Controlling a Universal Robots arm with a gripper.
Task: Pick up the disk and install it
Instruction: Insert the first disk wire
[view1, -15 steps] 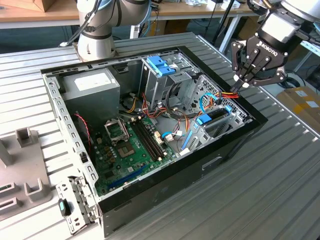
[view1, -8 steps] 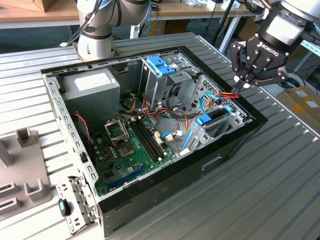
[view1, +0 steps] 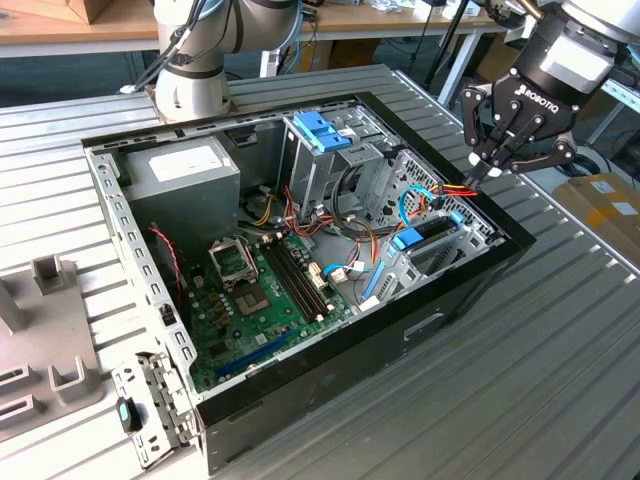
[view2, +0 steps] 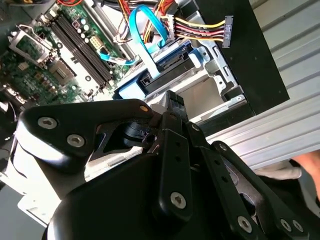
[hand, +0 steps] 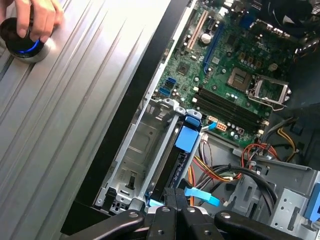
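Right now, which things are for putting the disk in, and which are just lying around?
For the job:
- disk, resting in the metal bay
- gripper, shut, close above the disk

Just there:
- motherboard
- grey metal box
- blue handle
- loose bracket on the table
- a hand on a knob

The arm rises from its base at the far edge of the table. Its black claw hangs at the exterior view's right, tilted downward, with fingers drawn together to a point.
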